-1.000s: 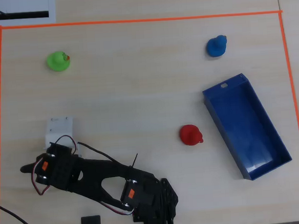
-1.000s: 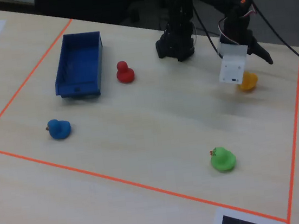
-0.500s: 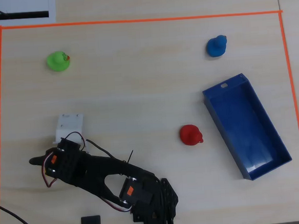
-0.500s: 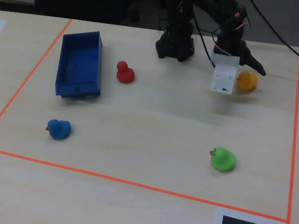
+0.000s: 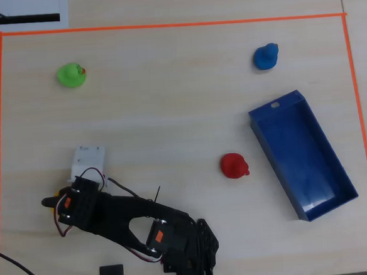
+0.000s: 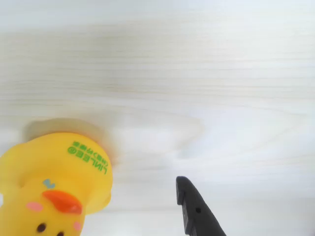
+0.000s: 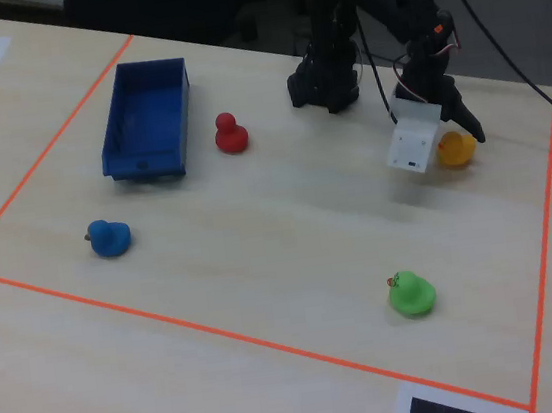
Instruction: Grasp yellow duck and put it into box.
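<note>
In the overhead view, going left to right: my tool sits low at the left of the worktop, inside the orange tape border, with only a sliver of the yellow duck showing beneath it. The green duck stands at upper left, well apart from my arm. The red duck lies right of centre, just beside the long wall of the blue box, which is angled and open at the top. The blue duck stands above the box, apart from it. In the wrist view the yellow duck fills the lower left corner, and one dark finger of my tool rises from the bottom edge to its right, with bare worktop between them; the fingers stand apart and grip nothing. In the fixed view the yellow duck rests on the worktop right beside my tool, far from the box.
</note>
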